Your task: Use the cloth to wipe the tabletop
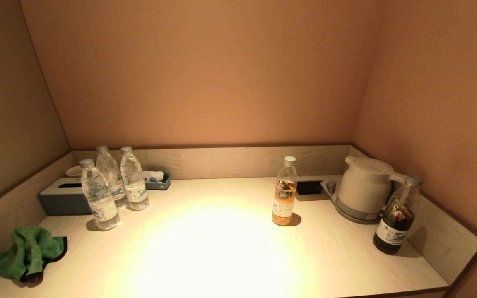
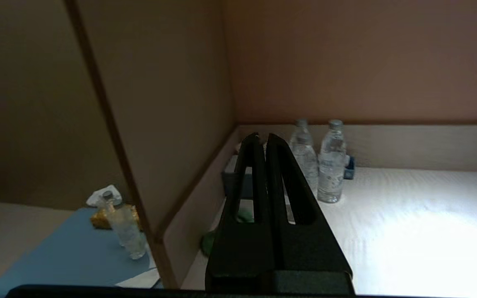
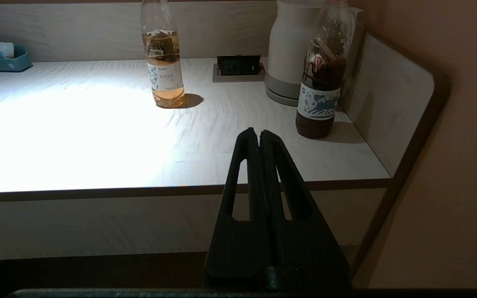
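Note:
A crumpled green cloth (image 1: 27,251) lies on the light wooden tabletop (image 1: 222,256) at its front left corner, against the left side wall. In the left wrist view a bit of the cloth (image 2: 208,244) shows beside and behind the fingers. My left gripper (image 2: 262,137) is shut and empty, held back from the table's front left edge, above the cloth's level. My right gripper (image 3: 259,133) is shut and empty, held in front of the table's front edge toward the right. Neither gripper shows in the head view.
Three water bottles (image 1: 112,186) stand by a grey tissue box (image 1: 62,198) and a small blue tray (image 1: 157,180) at the back left. A tea bottle (image 1: 284,192) stands mid-table. A white kettle (image 1: 364,188), a dark bottle (image 1: 398,215) and a socket (image 1: 309,187) are at the right.

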`<state>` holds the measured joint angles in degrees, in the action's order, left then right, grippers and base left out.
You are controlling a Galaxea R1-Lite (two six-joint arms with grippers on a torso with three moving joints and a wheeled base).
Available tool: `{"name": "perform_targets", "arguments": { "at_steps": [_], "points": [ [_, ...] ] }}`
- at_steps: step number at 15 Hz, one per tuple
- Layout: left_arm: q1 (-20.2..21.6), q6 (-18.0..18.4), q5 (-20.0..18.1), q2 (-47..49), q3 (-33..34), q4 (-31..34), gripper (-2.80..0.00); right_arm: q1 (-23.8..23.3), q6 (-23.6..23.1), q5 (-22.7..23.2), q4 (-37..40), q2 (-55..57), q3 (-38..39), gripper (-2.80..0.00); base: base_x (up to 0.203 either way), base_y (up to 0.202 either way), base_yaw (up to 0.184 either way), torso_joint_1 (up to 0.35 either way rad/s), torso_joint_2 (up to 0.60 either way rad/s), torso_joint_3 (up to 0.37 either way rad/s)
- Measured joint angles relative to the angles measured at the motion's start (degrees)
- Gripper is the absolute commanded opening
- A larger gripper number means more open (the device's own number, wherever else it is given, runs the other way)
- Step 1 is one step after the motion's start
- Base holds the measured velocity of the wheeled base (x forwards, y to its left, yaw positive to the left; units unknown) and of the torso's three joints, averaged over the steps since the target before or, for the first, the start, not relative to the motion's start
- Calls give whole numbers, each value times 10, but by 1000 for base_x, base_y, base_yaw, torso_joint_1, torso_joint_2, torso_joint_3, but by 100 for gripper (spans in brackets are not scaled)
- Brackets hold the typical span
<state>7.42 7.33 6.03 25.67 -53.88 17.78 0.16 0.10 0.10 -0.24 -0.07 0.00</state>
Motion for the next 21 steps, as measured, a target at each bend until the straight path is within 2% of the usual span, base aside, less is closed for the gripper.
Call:
{"name": "perform_targets", "arguments": {
  "at_steps": [2,4,12,16,17,21],
  "points": [
    [-30,0,59,-24,29,-5,-280,0,0,0,0,0,0,-280,0,0,0,0,0,0],
    [-47,0,77,-48,60,-5,-280,0,0,0,0,0,0,-280,0,0,0,0,0,0],
    [-53,-3,77,-114,171,-22,-280,0,0,0,0,0,0,-280,0,0,0,0,0,0],
    [-65,14,72,-162,233,-28,-280,0,0,0,0,0,0,-280,0,0,0,0,0,0],
    [-67,17,67,-174,244,-29,-280,0,0,0,0,0,0,-280,0,0,0,0,0,0],
    [-70,21,6,-234,301,-33,-280,0,0,0,0,0,0,-280,0,0,0,0,0,0]
  ]
}}
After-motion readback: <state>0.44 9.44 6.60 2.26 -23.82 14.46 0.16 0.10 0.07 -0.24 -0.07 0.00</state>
